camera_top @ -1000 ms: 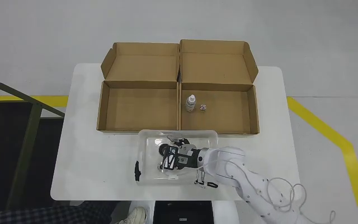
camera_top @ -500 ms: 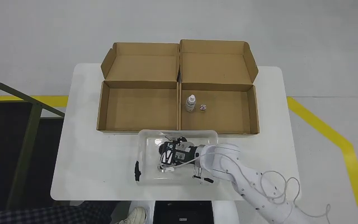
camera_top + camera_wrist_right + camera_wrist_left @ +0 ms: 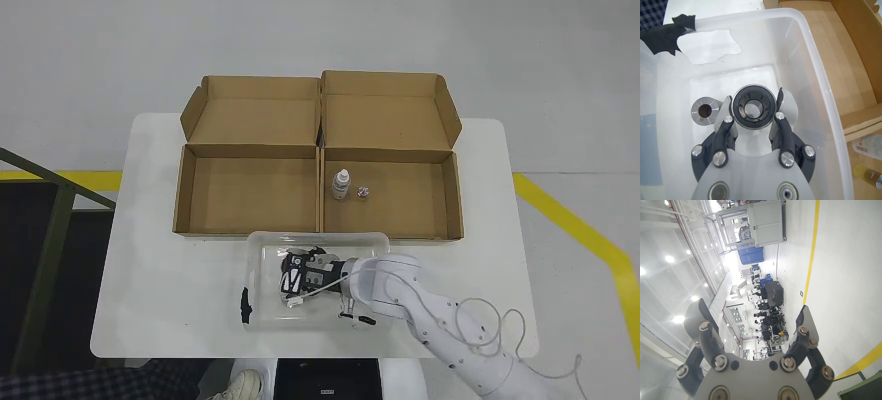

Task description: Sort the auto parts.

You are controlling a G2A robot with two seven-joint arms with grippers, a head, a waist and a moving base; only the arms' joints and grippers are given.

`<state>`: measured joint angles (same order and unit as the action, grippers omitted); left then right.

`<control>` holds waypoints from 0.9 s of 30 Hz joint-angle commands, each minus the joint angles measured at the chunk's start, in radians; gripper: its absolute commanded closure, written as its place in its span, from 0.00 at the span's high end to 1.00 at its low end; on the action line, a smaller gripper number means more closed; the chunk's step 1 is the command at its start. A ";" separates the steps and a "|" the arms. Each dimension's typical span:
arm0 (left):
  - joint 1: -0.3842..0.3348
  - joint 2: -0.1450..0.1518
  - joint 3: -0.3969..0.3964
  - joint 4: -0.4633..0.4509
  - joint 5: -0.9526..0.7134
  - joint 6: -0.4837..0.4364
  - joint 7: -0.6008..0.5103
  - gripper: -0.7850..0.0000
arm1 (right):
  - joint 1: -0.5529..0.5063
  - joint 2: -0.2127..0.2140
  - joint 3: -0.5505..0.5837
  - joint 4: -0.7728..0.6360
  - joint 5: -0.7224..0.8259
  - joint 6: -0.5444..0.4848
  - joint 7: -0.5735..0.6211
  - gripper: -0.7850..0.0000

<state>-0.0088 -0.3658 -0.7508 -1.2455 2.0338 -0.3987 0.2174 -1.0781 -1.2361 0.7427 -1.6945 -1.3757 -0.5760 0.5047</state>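
Right tool (image 3: 754,105) clamps the black-faced steel ring bearing (image 3: 770,108) by its outer rim inside the clear plastic bin (image 3: 810,37) at the near edge of the counter (image 3: 170,300), seemingly for lift-out; left tool (image 3: 752,306) stands apart, empty.

Top view: overhead, straight down on the bench (image 3: 150,260).
Left wrist view: facing out across a hall (image 3: 838,275).
Right wrist view: close inside the tub (image 3: 819,81), shared with top view.

right arm (image 3: 440,320): white, rounded — thin cable (image 3: 500,322), seemingly | right gripper (image 3: 754,98): grey plate, black links, silver screws
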 commanded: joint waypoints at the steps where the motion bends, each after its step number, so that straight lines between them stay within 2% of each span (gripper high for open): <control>1: 0.000 0.000 0.000 0.000 0.000 0.000 0.000 1.00 | -0.002 0.000 0.000 0.000 0.003 -0.005 -0.005 0.05; 2: 0.000 0.000 0.000 0.000 0.000 0.000 0.000 1.00 | -0.003 0.000 0.001 -0.002 0.003 -0.006 -0.008 0.00; 12: 0.000 0.000 0.000 0.000 0.000 0.000 0.000 1.00 | -0.027 0.009 0.041 -0.053 0.007 -0.030 -0.049 0.00; 27: 0.000 0.000 0.000 0.000 0.000 0.000 0.000 1.00 | -0.151 0.057 0.209 -0.245 0.058 -0.121 -0.128 0.00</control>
<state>-0.0088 -0.3658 -0.7508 -1.2455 2.0338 -0.3987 0.2174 -1.2207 -1.1824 0.9365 -1.9242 -1.3223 -0.6941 0.3828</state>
